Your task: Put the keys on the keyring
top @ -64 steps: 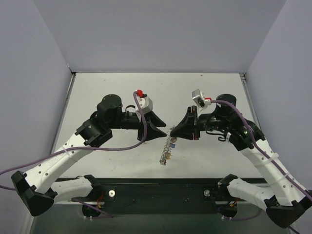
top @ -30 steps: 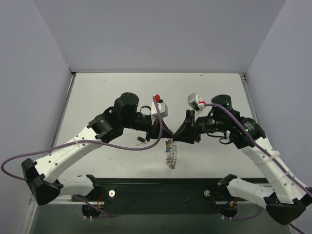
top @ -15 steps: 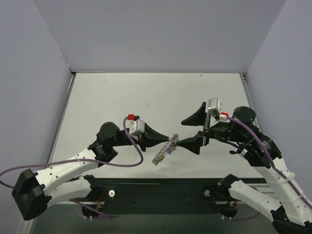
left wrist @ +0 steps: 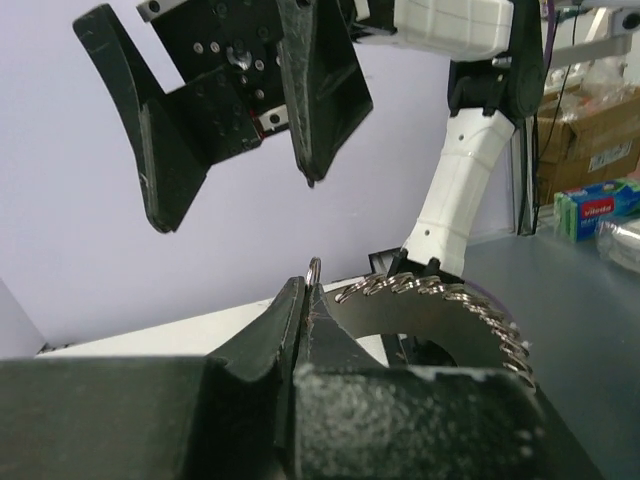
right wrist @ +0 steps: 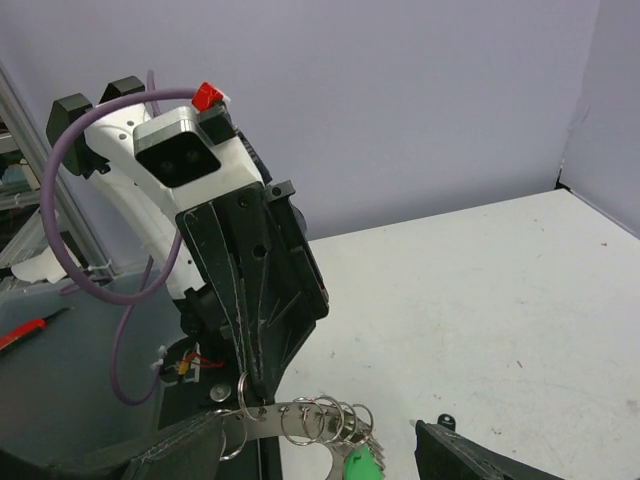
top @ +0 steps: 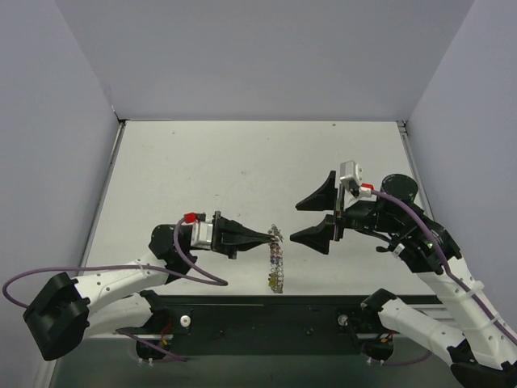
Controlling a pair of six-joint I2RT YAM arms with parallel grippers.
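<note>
**A:** Left gripper [top: 262, 236], fingers?

**B:** Pressed together, pinching one small loop at the top of the keyring [top: 275, 257]. This is at the lower centre of the top view. The ring hangs edge-on below the tips, over the near part of the white table [top: 242, 162]. Cannot tell if its lower end touches the surface.

**A:** Keys?

**B:** Tiny coloured keys [top: 279, 271] are bunched along the ring. In the right wrist view a green key head [right wrist: 361, 462] sits at the bottom edge, under a row of small wire loops.

**A:** Right gripper [top: 295, 221]?

**B:** Fingers spread wide with nothing between them. It is just right of the keyring, apart from it, with the tips pointing left. In the left wrist view it fills the upper left.

**A:** Any legible writing?

**B:** One item. A blue-green packet [left wrist: 598, 200] at the right edge of the left wrist view has a red logo that seems to read "vileda". Print on the cardboard boxes [left wrist: 590, 120] above it is too small to read.
</note>
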